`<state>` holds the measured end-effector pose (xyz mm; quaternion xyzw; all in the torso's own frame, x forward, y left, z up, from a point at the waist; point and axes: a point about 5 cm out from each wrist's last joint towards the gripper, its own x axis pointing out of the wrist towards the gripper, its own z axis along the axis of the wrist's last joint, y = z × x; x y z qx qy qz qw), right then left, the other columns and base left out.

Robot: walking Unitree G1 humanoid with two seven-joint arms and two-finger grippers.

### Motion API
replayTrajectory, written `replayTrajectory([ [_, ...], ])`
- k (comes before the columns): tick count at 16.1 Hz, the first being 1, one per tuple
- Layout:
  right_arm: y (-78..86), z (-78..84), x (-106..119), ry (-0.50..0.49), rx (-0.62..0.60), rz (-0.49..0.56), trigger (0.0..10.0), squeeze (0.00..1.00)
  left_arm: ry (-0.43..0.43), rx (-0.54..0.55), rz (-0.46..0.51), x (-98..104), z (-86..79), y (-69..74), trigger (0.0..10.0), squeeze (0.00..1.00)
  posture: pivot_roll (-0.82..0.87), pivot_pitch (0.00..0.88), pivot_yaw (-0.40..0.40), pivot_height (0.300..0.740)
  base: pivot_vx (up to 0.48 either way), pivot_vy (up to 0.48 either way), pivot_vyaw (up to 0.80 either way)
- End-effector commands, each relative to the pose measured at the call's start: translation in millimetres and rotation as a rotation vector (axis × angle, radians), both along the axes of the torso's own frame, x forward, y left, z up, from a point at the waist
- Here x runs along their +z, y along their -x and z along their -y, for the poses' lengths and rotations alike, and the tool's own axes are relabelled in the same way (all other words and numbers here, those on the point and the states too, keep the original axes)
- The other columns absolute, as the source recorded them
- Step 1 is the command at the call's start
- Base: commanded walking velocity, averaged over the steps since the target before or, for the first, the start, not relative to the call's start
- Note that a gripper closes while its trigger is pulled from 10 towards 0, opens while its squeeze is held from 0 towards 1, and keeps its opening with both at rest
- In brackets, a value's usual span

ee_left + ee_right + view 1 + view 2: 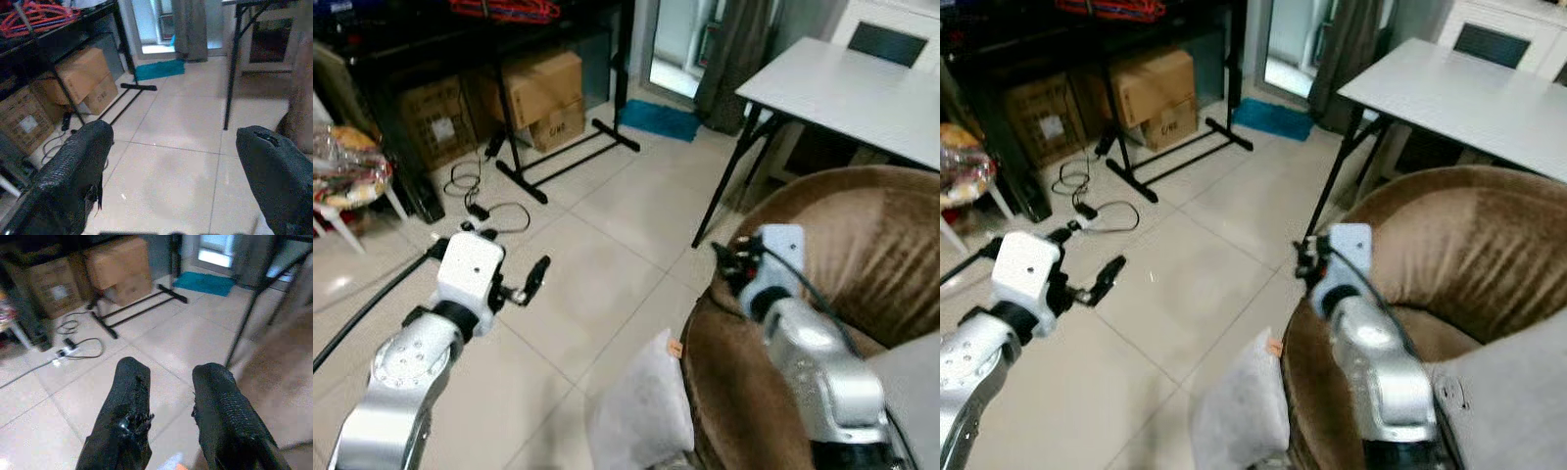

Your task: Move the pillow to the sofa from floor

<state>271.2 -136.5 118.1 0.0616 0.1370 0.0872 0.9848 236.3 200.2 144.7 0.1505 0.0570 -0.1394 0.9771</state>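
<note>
Black fingers of my left gripper stand spread wide with nothing between them, and those of my right gripper are parted by a narrower gap, also empty. Both grippers hover in the air: the left over bare floor out from the sofa, the right just above the sofa's near arm. I judge the task barely begun; this is the reach before any grasp. Low against the sofa's outer side, the white pillow sits on the floor, touching the brown upholstery, beneath and between my two arms. Next I need to drop both grippers well down and close in on it from either side, then lift it over the arm onto the seat. Room is good on the floor side of the sofa; tighter beyond it, where the tabletop and its black legs stand near. Cables and a rack's base bar lie farther out, well apart from the pillow.
</note>
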Motion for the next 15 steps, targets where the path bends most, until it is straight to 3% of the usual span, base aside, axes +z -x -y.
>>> replayTrajectory([
  [1, 3.0, 5.0, -2.0, 0.010, -0.017, 0.002, 10.0, 0.00, -0.010, 0.026, 0.001, -3.0, -4.9, 2.2, 10.0, 0.00, 0.02, 0.000, -0.047, 0.697, 0.000, 0.000, 0.00],
  [15, 8.8, 2.1, -9.4, -0.002, -0.012, 0.002, 10.0, 0.00, -0.021, 0.063, 0.070, -3.3, -12.2, 4.3, 10.0, 0.00, 0.02, 0.000, -0.046, 0.572, 0.000, 0.000, 0.00],
])
